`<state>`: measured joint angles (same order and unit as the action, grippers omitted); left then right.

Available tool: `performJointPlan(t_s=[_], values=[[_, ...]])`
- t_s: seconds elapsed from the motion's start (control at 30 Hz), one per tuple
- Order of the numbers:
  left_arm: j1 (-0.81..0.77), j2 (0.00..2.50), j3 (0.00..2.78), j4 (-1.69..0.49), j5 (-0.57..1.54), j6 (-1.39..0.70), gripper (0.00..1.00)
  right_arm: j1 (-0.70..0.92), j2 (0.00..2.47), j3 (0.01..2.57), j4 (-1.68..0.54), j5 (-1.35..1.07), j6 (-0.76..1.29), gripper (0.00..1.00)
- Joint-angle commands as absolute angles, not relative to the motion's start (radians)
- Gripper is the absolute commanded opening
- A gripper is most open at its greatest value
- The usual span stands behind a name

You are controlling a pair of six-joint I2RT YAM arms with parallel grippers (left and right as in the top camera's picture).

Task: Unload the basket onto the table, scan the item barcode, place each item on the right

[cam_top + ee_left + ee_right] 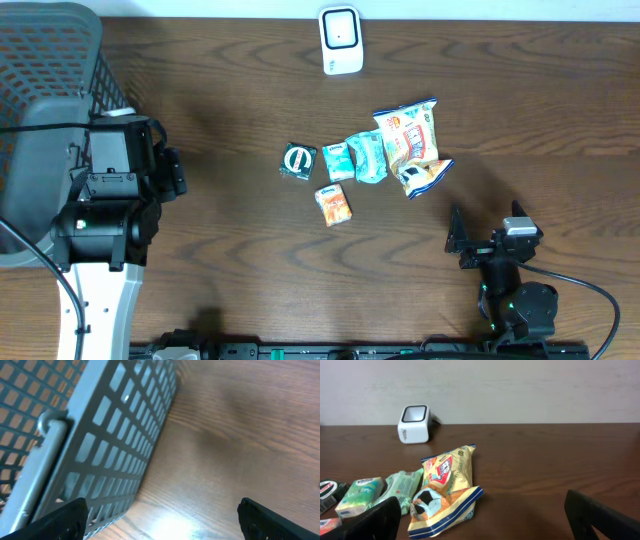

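Barely begun: yellow crinkly foil snack bag (408,140) untouched, well short of white boxy scanner (340,40); left fingers (55,521), right fingers (600,516) spread wide, empty.

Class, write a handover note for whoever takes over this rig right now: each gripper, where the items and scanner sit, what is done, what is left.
Left gripper: jaws open, empty, beside the grey basket.
Right gripper: jaws open, empty, facing the items from the near side.
Scanner: upright at the far edge of the table.
Items: yellow snack bag, green packs, dark pack and orange pack, clustered mid-table.
Done: nothing picked up yet.
Left: grasp an item, show its barcode to the scanner.
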<state>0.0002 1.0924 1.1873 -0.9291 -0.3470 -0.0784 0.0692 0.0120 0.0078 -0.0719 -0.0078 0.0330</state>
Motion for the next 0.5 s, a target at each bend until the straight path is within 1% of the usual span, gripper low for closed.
performJointPlan(t_s=[0.0,0.23,0.47], values=[[0.015,1.098,1.208,-0.939,-0.405,-0.084,0.94,0.064,0.007,0.006,-0.075,-0.007,0.021,0.99],[0.052,1.098,1.208,-0.941,-0.405,-0.085,0.94,0.064,0.007,0.006,-0.075,-0.007,0.021,0.99],[0.055,1.098,1.208,-0.941,-0.405,-0.088,0.94,0.064,0.007,0.006,-0.075,-0.007,0.021,0.99]])
